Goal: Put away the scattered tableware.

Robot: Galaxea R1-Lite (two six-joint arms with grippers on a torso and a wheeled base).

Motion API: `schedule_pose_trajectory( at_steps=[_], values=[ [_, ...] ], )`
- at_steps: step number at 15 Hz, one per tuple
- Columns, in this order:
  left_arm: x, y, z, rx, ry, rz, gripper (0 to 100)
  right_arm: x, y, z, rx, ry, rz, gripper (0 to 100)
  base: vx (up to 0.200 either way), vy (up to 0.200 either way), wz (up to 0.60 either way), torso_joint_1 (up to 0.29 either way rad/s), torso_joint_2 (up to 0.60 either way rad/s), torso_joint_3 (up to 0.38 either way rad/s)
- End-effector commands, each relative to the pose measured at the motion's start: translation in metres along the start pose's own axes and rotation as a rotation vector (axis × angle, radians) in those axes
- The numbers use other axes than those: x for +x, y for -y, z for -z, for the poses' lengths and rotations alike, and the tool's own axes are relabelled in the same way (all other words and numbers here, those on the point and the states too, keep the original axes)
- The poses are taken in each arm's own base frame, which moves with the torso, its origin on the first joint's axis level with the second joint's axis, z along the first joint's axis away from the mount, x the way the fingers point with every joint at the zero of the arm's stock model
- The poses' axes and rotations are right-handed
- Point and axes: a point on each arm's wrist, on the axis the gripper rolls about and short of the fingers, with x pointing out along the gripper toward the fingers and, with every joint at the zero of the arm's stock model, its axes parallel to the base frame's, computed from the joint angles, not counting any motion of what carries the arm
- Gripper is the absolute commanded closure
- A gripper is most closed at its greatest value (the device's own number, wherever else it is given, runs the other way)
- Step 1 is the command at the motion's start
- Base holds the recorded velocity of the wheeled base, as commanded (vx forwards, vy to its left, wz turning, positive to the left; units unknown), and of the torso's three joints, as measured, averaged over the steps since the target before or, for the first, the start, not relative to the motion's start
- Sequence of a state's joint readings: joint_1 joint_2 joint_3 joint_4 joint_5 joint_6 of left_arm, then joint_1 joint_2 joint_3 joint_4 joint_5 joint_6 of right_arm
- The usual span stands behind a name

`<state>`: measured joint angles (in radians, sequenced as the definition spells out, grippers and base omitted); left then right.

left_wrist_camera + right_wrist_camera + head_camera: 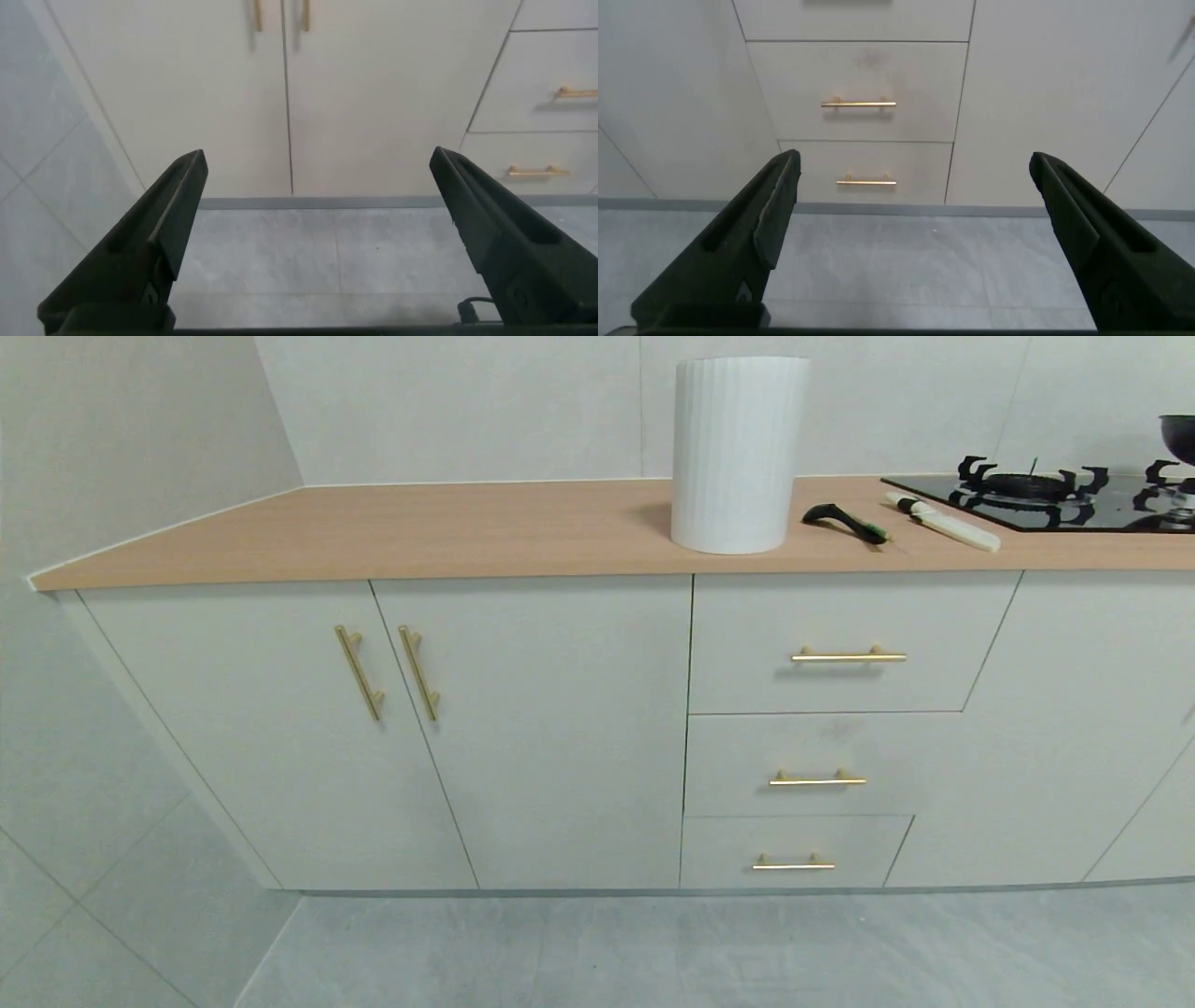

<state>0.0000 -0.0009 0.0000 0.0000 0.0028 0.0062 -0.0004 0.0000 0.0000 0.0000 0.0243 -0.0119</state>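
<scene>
On the wooden countertop (420, 532) two utensils lie side by side to the right of a tall white ribbed container (738, 453): a black-handled tool with a green tip (845, 521) and a cream-handled knife (943, 522). My left gripper (318, 177) hangs low over the grey floor, open and holding nothing, facing the double cabinet doors (280, 84). My right gripper (915, 177) is also open and holds nothing, facing the lower drawers (859, 93).
A black gas hob (1064, 499) sits at the counter's right end with a dark pot (1178, 434) at the frame edge. Below the counter is a stack of three drawers with brass handles (848, 657). A tiled wall stands at the left. Grey floor (653, 952) lies before the cabinets.
</scene>
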Motion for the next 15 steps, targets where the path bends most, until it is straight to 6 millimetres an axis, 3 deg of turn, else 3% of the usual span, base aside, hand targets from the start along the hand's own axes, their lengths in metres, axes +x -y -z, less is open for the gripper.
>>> schedule_pose_trajectory(
  at_steps=[1,5,15],
  values=[
    [0.0001,0.0000,0.0000,0.000,-0.001,0.000,0,0.0001,0.0000,0.0000,0.000,-0.002,-0.001,0,0.000,0.000,0.00,0.000,0.00,0.000],
    [0.0001,0.0000,0.0000,0.000,-0.001,-0.002,0,0.0000,0.0000,0.0000,0.000,0.000,-0.001,0,0.000,0.000,0.00,0.000,0.00,0.000],
    [0.0001,0.0000,-0.0002,0.000,0.001,0.000,0,0.0001,0.0000,0.0000,-0.002,-0.002,-0.001,0,0.180,0.000,0.00,0.003,0.00,0.002]
  ],
)
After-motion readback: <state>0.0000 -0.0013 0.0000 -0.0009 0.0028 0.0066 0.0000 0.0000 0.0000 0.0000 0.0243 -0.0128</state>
